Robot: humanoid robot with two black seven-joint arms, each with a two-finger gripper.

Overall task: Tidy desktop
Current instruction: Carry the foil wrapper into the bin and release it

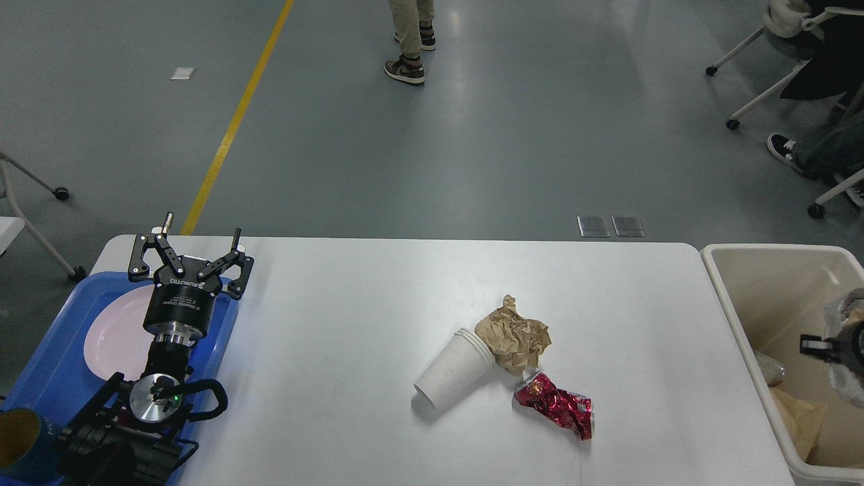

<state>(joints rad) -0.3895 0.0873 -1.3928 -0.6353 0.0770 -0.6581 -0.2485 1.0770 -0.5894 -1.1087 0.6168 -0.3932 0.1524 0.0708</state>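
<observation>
The white desktop carries a stack of white paper cups lying on its side, a crumpled brown paper ball touching the cups' rim, and a crushed red can just below it. My left gripper is open and empty, hovering over the far end of the blue tray. Only a small part of my right gripper shows at the right edge. It is over the beige bin, with crumpled silver foil bunched around it.
A pink plate lies in the blue tray, and a brown cup stands at its near left corner. The bin holds brown paper and a bit of foil. A person walks on the floor beyond; chairs stand far right.
</observation>
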